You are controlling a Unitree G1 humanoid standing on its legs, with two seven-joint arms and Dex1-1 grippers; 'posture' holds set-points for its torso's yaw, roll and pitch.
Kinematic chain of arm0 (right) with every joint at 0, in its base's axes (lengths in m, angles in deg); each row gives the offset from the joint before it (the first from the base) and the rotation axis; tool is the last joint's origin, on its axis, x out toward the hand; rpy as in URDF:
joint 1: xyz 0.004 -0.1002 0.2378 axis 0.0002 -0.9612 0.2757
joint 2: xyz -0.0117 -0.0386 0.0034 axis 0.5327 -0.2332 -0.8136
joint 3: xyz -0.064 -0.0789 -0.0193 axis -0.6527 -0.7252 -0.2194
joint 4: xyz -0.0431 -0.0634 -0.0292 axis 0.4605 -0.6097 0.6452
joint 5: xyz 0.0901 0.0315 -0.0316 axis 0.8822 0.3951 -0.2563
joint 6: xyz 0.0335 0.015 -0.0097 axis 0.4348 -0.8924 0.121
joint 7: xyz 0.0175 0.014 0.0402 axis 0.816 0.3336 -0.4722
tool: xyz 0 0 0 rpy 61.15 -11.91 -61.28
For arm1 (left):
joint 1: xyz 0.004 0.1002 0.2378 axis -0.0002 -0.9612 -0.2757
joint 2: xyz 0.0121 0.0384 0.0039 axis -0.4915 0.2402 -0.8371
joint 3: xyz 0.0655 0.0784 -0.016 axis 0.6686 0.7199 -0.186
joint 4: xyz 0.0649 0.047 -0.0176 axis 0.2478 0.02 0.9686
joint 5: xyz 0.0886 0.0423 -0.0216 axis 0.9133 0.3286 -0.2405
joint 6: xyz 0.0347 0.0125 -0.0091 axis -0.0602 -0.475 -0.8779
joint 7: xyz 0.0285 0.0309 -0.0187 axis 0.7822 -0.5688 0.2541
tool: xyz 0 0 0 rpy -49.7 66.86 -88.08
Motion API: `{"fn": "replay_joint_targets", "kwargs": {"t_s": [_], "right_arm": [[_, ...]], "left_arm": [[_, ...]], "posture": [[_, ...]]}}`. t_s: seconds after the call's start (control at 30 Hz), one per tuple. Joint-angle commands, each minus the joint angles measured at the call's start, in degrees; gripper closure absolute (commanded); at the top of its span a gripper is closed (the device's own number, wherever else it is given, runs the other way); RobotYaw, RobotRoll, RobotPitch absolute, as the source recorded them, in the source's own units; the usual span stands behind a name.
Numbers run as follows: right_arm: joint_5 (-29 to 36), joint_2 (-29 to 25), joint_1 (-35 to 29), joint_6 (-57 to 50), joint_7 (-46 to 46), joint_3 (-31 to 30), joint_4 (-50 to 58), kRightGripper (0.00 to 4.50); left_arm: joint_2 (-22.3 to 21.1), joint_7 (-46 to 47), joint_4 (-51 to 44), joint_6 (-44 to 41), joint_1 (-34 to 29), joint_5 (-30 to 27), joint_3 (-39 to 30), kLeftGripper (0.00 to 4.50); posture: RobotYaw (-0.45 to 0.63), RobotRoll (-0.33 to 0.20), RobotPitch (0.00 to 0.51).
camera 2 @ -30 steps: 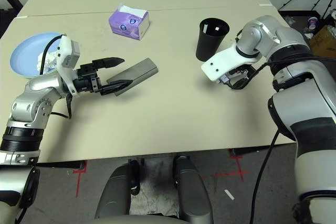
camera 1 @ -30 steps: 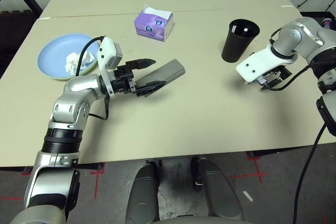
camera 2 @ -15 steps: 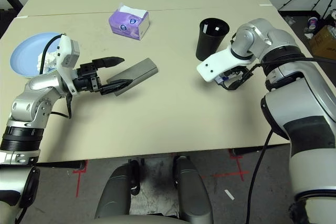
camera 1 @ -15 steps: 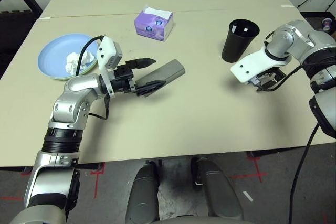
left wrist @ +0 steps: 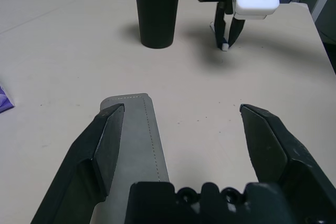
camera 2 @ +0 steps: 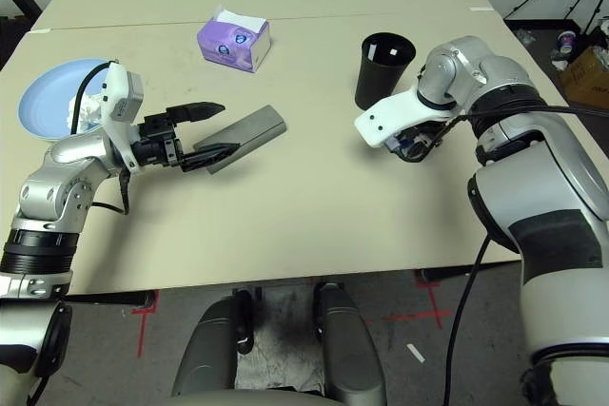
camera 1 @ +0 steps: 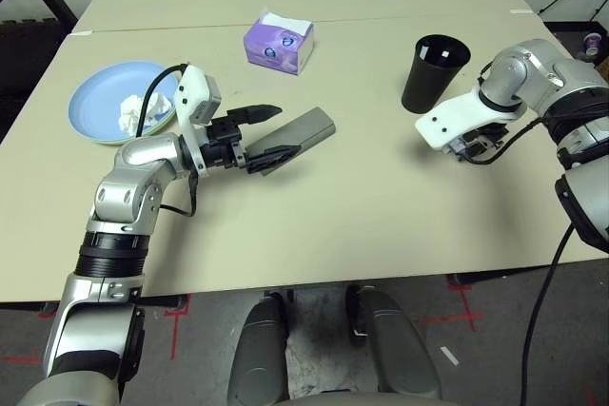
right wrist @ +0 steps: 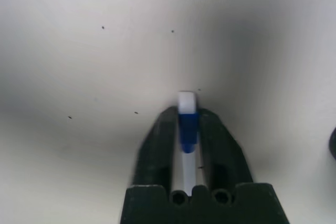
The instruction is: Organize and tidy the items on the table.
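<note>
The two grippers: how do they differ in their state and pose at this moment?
The left gripper is open and holds nothing; the right gripper is shut on a white pen with a blue part. The left gripper lies about level, one finger over the grey glasses case; the right gripper points down at the table, beside the black cup. Both have two black fingers.

black cup (camera 1: 434, 73) close behind right gripper (left wrist: 227, 44), bare table (camera 1: 381, 206) between arms
</note>
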Motion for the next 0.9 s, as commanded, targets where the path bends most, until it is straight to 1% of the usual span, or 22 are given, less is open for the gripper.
{"fn": "replay_joint_targets", "kwargs": {"t_s": [0.03,0.23,0.47,0.6,0.73,0.83,0.9], "right_arm": [[1.7,-0.1,-0.2,-0.6,-1.2,1.6,0.1,4.19],[6.0,-0.9,1.3,-1.9,-4.3,5.5,1.3,4.19],[10.0,-2.8,0.8,-3.8,-8.2,9.0,4.5,4.19],[18.3,-2.9,0.8,-9.1,-9.1,10.2,5.6,4.19],[31.1,-3.0,0.6,-21.4,-9.1,12.1,10.2,4.19],[37.0,-3.5,-0.4,-27.8,-9.1,16.0,13.6,4.19],[41.1,-2.3,-0.8,-32.8,-8.7,21.7,14.6,4.19]], "left_arm": [[-0.4,0.0,-1.2,0.0,-0.8,0.2,0.0,0.00],[0.1,0.1,-0.7,0.8,-0.1,-0.3,-0.6,0.00],[1.6,2.1,-1.5,-0.3,0.8,-2.6,-2.8,0.00],[1.6,2.6,-2.3,-0.8,0.6,-3.2,-3.2,0.00],[1.7,3.1,-2.5,-1.5,0.5,-3.9,-3.7,0.00],[1.3,2.7,-2.0,-1.8,0.4,-3.8,-3.5,0.00],[1.3,2.7,-1.0,-1.8,0.1,-3.5,-3.6,0.00]], "posture": [[-0.06,0.000,0.211],[-0.07,0.000,0.206],[-0.07,0.000,0.203],[-0.07,0.000,0.201],[-0.07,0.000,0.200],[-0.08,0.000,0.200],[-0.08,0.000,0.196]]}}
